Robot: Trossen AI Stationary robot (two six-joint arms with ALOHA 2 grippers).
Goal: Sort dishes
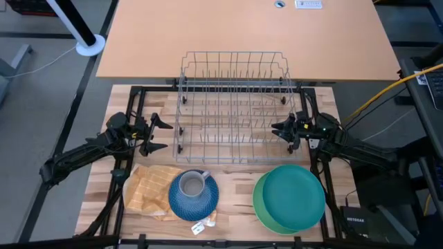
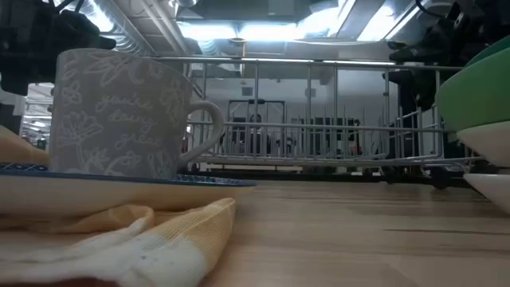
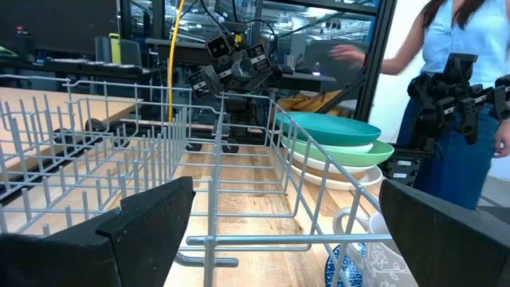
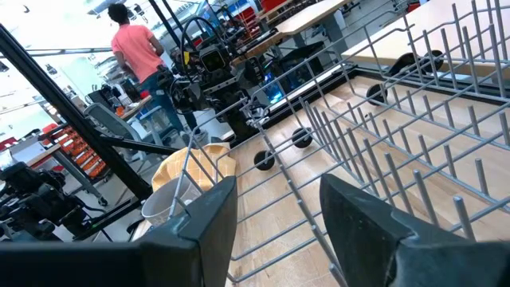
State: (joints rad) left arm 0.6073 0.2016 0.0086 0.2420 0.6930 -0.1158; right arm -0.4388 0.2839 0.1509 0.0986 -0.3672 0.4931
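High view: the left end effector (image 1: 160, 135) hangs released at the wire rack's (image 1: 234, 104) nine o'clock, and the right end effector (image 1: 285, 131) hangs released at three. On the bench (image 1: 235, 190), the grey mug (image 1: 191, 184) sits on a blue plate (image 1: 194, 197); stacked teal and green plates (image 1: 291, 197) lie at five o'clock.

Low view: the mug (image 2: 119, 115) stands upright.
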